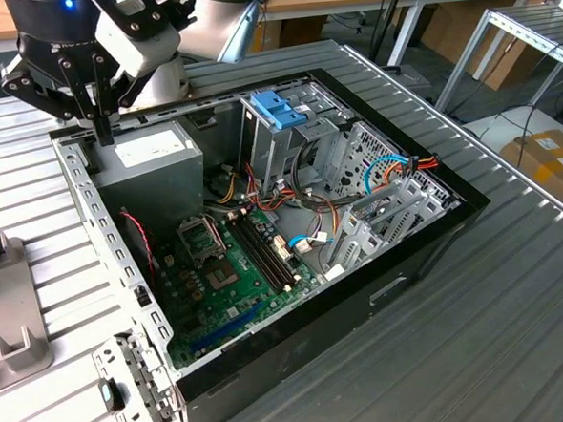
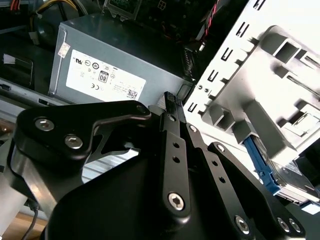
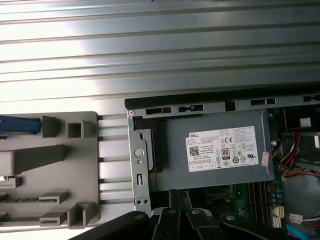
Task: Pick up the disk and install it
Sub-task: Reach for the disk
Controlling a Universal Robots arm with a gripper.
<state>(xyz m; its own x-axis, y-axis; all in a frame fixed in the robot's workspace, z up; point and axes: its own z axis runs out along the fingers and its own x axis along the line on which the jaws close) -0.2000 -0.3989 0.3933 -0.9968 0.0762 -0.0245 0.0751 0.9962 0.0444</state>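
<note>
A black claw point(image 2: 172, 100), clenched on nothing, hangs over the rim of the open metal computer case point(image 1: 82, 199). The flat grey disk with blue plastic rails point(image 2: 260, 167) lies beyond that rim in a grey plastic holder point(image 3: 85, 170), its long axis apparently square to the rim.

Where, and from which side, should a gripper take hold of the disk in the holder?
Likely from above, pinching the disk across its blue rail: that rail faces up as a thin strip, while the grey holder walls in its end. The body is mostly hidden.
</note>
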